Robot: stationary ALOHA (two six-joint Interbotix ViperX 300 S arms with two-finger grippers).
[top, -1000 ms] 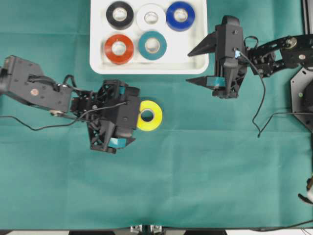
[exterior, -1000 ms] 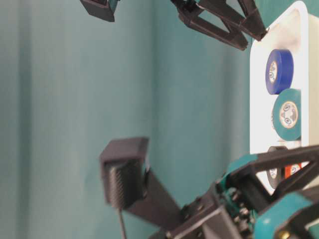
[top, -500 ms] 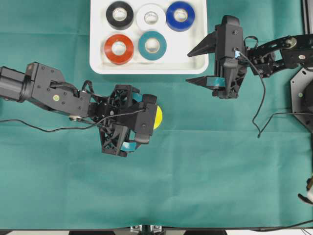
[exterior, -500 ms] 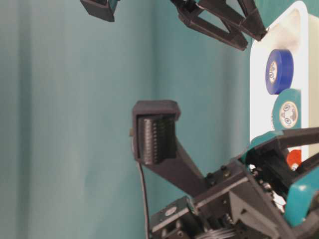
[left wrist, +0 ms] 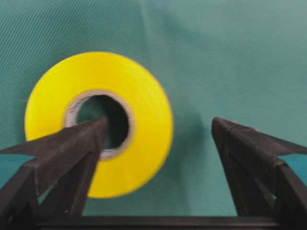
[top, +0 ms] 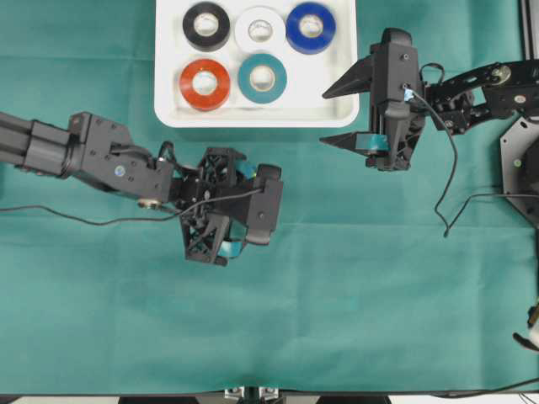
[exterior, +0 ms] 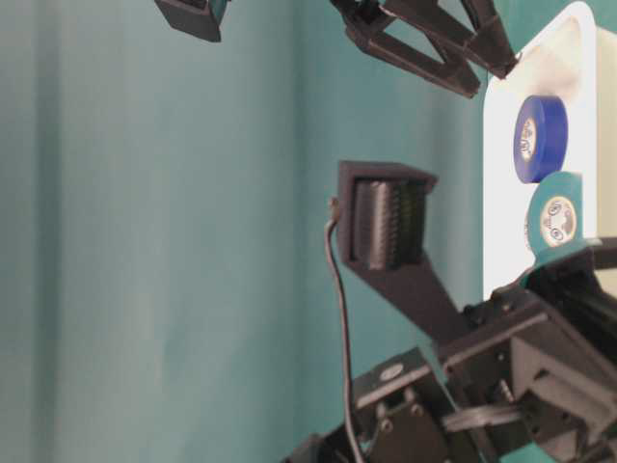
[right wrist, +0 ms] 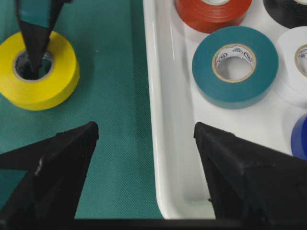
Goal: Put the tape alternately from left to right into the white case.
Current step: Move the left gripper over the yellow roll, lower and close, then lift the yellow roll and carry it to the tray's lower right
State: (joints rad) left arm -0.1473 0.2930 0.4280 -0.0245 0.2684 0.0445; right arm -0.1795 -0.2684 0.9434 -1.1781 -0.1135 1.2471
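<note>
The left end effector (left wrist: 158, 139) stands wide open over the small yellow roll of tape with a pale cardboard core (left wrist: 98, 124), which lies flat on the green cloth of the table (top: 379, 295). One black finger (left wrist: 72, 148) reaches into the roll's centre hole while the other sits off the roll's outer edge, so the jaws straddle one side of the ring without closing on it. From overhead, the left arm hides the yellow roll.

The large shallow white plastic case with rounded corners (top: 337, 101) sits at the top of the overhead view and holds five rolls lying flat: black (top: 206, 25), white (top: 259, 29) and blue (top: 310, 27) in the far row, red (top: 205, 82) and teal (top: 262, 77) in the near row.

The right end effector (top: 338, 112) hangs just beside the case's right near corner, jaws spread wide and holding nothing
</note>
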